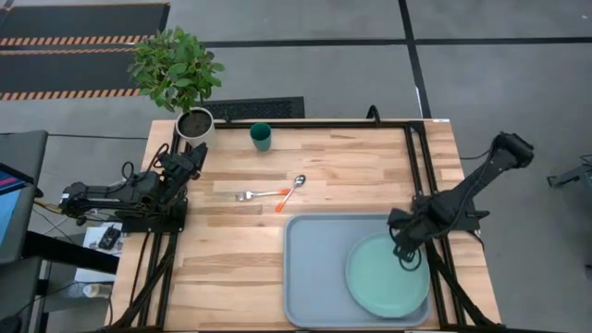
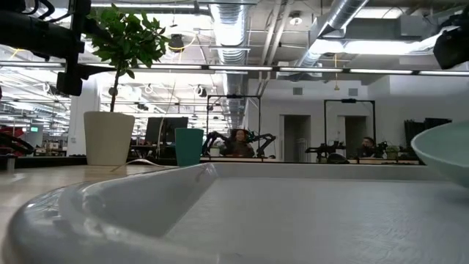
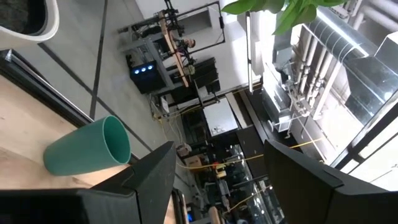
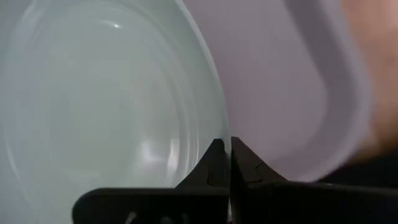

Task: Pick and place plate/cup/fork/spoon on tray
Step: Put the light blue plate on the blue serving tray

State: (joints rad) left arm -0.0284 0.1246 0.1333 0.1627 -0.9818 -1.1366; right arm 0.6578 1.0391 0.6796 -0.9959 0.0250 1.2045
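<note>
The mint-green plate (image 1: 384,277) is over the right half of the pale grey-blue tray (image 1: 313,268). My right gripper (image 1: 407,252) is shut on the plate's rim. The teal cup (image 1: 261,137) stands upright at the table's far side. The fork (image 1: 248,195) and the spoon (image 1: 294,188) lie flat mid-table, just beyond the tray. My left gripper (image 1: 190,162) is open and empty at the table's left edge, level, pointing toward the cup (image 3: 87,149). My right gripper pinches the plate's rim (image 4: 220,132) between its two shut fingers, on the plate's far right side. The fingers come from above, slanting down. In the low view the plate (image 2: 443,150) sits tilted with its edge above the tray's floor (image 2: 278,220).
A white pot with a leafy plant (image 1: 194,122) stands at the far left corner, next to my left gripper. The tray's left half is bare. Bare wood lies to the left of the tray.
</note>
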